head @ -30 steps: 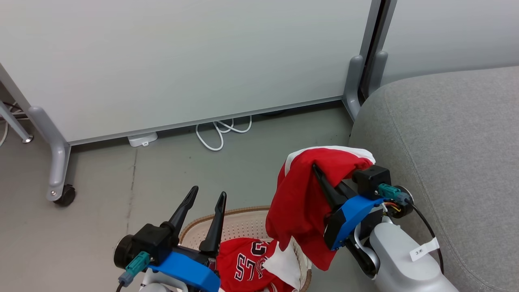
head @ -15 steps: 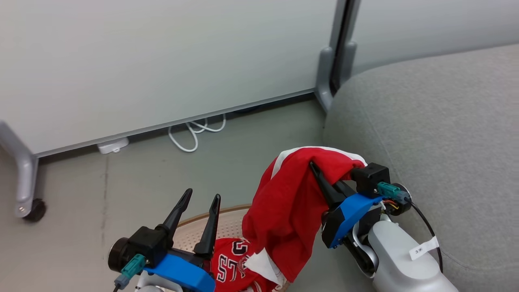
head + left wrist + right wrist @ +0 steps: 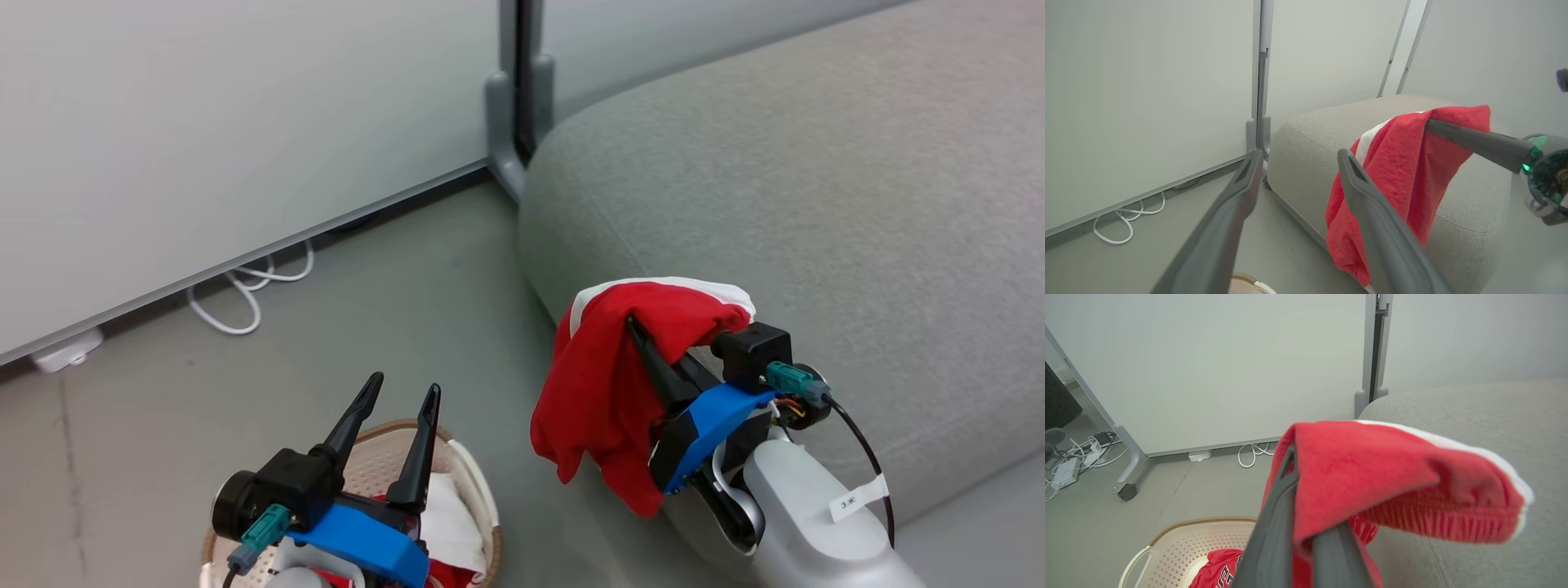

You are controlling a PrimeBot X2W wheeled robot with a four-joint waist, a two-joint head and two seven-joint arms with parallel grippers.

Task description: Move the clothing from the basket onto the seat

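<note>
My right gripper is shut on a red garment with a white stripe, one piece of the clothing. It hangs free in the air at the front left corner of the grey seat. The right wrist view shows the dark fingers pinching the red cloth beside the seat. Another red garment with lettering lies in the cream basket. The basket sits on the floor at the lower left, under my left gripper, which is open and holds nothing. In the left wrist view the held garment hangs to the right.
White partition panels on grey feet stand behind the floor and seat. A white cable and a power strip lie along the panel's base. A wheeled foot and more cables show at the left.
The head camera has swung right, bringing more seat into view and pushing the basket to the lower left. The held garment has come clear of the basket and hangs at the seat's corner.
</note>
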